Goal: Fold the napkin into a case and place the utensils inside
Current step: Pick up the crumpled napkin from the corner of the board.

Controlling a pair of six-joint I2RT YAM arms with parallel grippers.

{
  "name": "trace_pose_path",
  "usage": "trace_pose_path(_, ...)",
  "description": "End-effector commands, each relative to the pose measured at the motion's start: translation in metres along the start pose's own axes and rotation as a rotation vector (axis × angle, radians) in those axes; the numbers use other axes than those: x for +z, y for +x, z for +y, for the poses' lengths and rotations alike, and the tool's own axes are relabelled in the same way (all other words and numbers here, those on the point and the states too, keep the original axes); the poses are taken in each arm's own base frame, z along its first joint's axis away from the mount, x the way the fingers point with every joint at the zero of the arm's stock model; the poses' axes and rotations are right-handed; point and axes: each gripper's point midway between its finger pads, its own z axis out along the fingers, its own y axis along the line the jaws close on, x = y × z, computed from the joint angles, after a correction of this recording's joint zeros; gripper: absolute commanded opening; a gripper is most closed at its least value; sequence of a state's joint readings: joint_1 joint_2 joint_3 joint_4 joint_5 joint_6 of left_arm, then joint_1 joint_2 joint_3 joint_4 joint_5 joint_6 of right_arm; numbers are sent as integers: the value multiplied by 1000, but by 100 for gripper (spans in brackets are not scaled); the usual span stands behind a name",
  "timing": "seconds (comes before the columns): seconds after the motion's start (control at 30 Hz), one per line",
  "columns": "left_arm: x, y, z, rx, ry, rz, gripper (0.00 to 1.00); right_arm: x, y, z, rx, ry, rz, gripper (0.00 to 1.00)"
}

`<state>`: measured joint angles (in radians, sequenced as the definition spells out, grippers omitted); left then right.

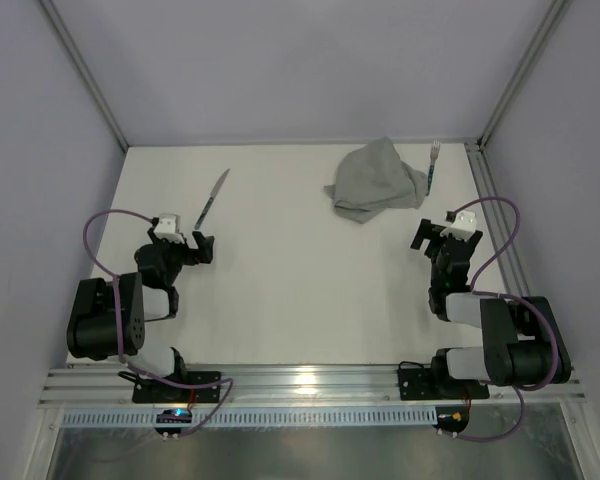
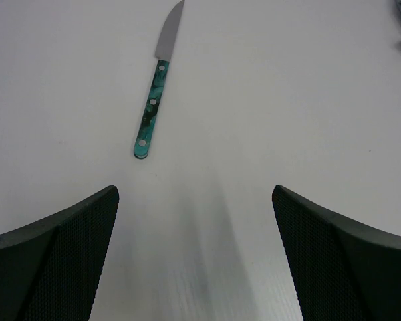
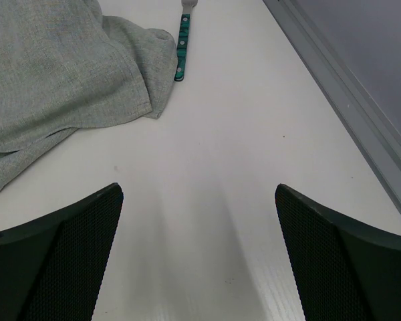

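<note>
The napkin is seen lying in a crumpled heap on the far right part of the white tabletop, not yet folded into a case. The fork is laid just beside its right edge, tines pointed at the far wall. From the right wrist view the near end of the teal handle is seen close against the cloth, though whether the two touch cannot be told.

The knife is placed well apart from both, on the far left of the tabletop. It lies at a slant, blade tip away from the arms and mottled teal handle toward them.

The left fingers are spread wide and nothing is held between them. They are kept low over bare tabletop, near the knife's handle end but not touching it. The right fingers are likewise parted wide and grip nothing. They are pointed at the near right edge of the napkin, with bare tabletop between.
</note>
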<state>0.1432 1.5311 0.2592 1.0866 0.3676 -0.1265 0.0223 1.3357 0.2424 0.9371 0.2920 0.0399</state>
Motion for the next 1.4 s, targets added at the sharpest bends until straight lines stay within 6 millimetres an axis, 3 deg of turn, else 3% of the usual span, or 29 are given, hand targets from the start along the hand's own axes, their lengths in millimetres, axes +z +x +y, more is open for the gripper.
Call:
trace_pose_path(0.0,4,-20,-1,37,4,-61,99,3,-22,1,29,-2,-73,99)
trace_pose_path(0.23,6,-21,0,40,3,-61,99,0,-24,0,27,-3,-94,99)
trace_pose_path(0.3,5,-20,-2,41,10,-56,99,-1,-56,3,28,14,-131,99)
trace_pose_path(0.33,5,-21,-3,43,13,-61,99,-4,-40,4,37,30,1,99)
trace_pose_path(0.37,6,-26,-3,50,12,-73,99,1,-85,12,112,15,-53,99)
trace_pose_path(0.43,5,-23,1,41,-12,-39,99,-7,-116,46,131,-168,-60,95)
trace_pose_path(0.47,6,-24,-2,45,-5,-44,99,-6,-151,58,175,-215,-102,94)
trace_pose_path(0.5,7,-24,-2,45,-4,-43,99,-7,-158,71,184,-251,-80,92)
trace_pose_path(0.53,6,-24,1,44,-23,-45,99,-2,-135,82,161,-265,46,90)
trace_pose_path(0.57,7,-28,0,37,-18,-53,99,1,-158,91,156,-275,39,88)
trace_pose_path(0.6,9,-54,-8,45,28,-108,99,3,-151,99,134,-272,87,86)
trace_pose_path(0.63,4,-31,0,-35,-5,76,99,-3,-136,118,93,-299,158,87)
trace_pose_path(0.67,4,-46,2,-63,-18,137,99,5,-135,129,66,-293,175,86)
trace_pose_path(0.7,16,-114,0,-16,3,79,99,4,-124,137,28,-299,215,87)
trace_pose_path(0.73,8,-111,-6,-40,20,174,99,0,-115,154,4,-327,250,86)
trace_pose_path(0.83,7,-145,-14,8,58,211,99,8,-98,187,21,-380,339,87)
trace_pose_path(0.87,-1,-128,-16,-19,50,312,99,13,-94,207,25,-420,366,86)
trace_pose_path(0.93,-7,-124,-17,-33,42,378,99,18,-82,221,20,-432,416,87)
trace_pose_path(0.97,-16,-109,-18,-31,47,446,99,22,-90,235,19,-446,404,87)
trace_pose_path(1.0,-20,-104,-18,-29,49,471,99,29,-61,240,-19,-429,474,87)
trace_pose_path(1.03,-23,-99,-18,-17,52,493,99,35,-54,244,-46,-423,496,87)
trace_pose_path(1.07,-28,-94,-18,-16,48,509,99,44,-66,256,-52,-427,480,88)
trace_pose_path(1.1,-34,-88,-20,-21,51,536,99,52,-29,256,-116,-388,567,88)
trace_pose_path(1.13,-37,-86,-21,-9,58,545,99,59,-21,257,-159,-376,586,88)
trace_pose_path(1.17,-42,-85,-22,-1,62,549,99,71,-33,266,-167,-370,565,88)
trace_pose_path(1.2,-47,-82,-24,0,70,566,99,75,6,259,-234,-336,665,88)
trace_pose_path(1.23,-50,-80,-26,9,76,571,99,77,15,262,-260,-333,693,88)
trace_pose_path(1.27,-53,-79,-26,29,82,576,99,86,5,269,-263,-341,681,88)
trace_pose_path(1.37,-61,-80,-29,54,93,571,99,86,37,266,-326,-317,756,88)
